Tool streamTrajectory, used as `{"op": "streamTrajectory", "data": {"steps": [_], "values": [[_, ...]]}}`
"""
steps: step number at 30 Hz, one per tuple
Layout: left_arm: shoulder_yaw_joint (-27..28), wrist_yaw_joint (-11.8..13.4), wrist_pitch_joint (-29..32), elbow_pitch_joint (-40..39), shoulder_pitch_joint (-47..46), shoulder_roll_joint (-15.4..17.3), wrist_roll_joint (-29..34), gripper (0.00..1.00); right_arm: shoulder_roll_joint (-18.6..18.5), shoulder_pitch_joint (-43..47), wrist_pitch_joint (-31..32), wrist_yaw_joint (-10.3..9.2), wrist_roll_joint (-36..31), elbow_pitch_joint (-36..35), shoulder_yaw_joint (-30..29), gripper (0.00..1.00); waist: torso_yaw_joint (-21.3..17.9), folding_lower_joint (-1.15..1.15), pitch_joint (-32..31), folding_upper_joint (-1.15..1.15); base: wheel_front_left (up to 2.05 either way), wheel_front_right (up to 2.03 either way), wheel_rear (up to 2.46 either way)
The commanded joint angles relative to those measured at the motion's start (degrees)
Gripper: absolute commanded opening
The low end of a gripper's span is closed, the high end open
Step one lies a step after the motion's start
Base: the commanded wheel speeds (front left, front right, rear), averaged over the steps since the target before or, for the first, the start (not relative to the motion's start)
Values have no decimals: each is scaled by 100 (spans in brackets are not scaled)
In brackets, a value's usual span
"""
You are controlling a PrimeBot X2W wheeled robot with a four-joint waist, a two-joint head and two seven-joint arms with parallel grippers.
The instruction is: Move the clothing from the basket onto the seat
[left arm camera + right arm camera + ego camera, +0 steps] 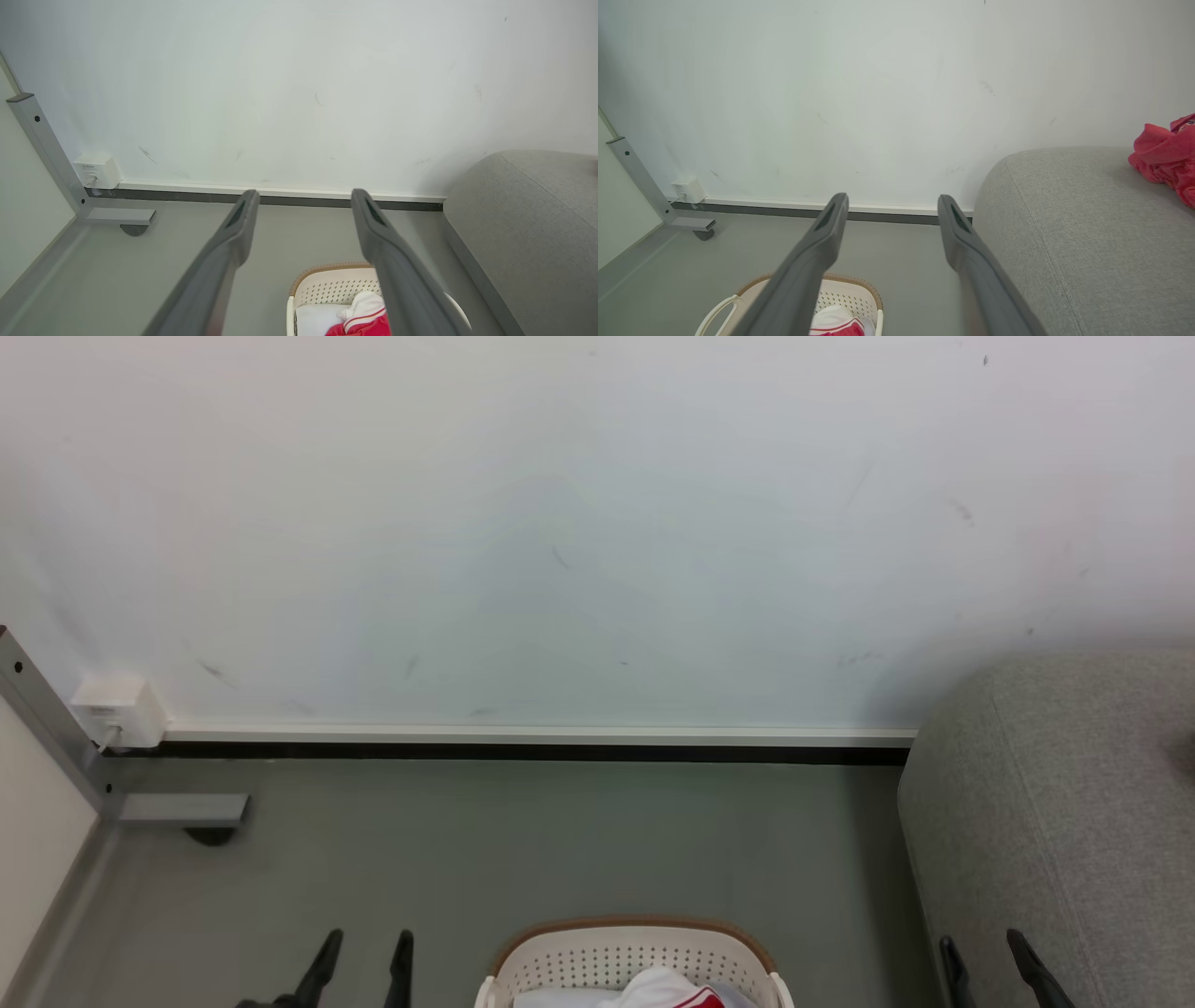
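Left gripper (pixel 367 957) and right gripper (pixel 982 959) are hovering, jaws wide, empty; clothing (pixel 674 989) is lying in the basket (pixel 635 928), 1 red garment (pixel 1164 154) on the seat (pixel 1055 803); a pick is seemingly starting, needing a downward reach.

Floor (pixel 523 840) open ahead — seat (pixel 1055 821) (right) and wall (pixel 560 523) bound it.

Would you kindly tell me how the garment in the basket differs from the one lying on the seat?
Place: the basket garment lies inside the basket on the floor, while the seat garment lies on top of the seat.
Colour: the basket garment shows a white part beside red with stripe trim, while the seat garment looks all red where visible.
Both are crumpled, soft fabric with bright red.
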Motion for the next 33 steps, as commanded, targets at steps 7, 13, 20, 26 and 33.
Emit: {"op": "streamTrajectory", "data": {"steps": [7, 13, 20, 26, 33], "values": [[416, -395, -2, 159, 131, -337, 402, 100, -58, -6, -20, -14, -82, 112, -25, 100, -6, 1, -25, 0, 0, 0, 0], [700, -632, -3, 237, 163, -543, 638, 100, -78, 22, -20, -14, -53, 109, -9, 100, -43, 1, -27, 0, 0, 0, 0], [839, -818, -3, 307, 118, -707, 822, 100, -87, -43, -20, -14, -23, 77, 44, 100, -110, 1, 22, 0, 0, 0, 0], [705, -949, -3, 502, -116, -802, 955, 100, -146, -160, -20, -14, -24, -27, 58, 100, -330, 1, 162, 0, 0, 0, 0], [174, -1069, -2, 1165, -725, -846, 1047, 100, -191, -330, -19, -14, -101, -224, 40, 100, -831, 1, 510, 0, 0, 0, 0]]}}
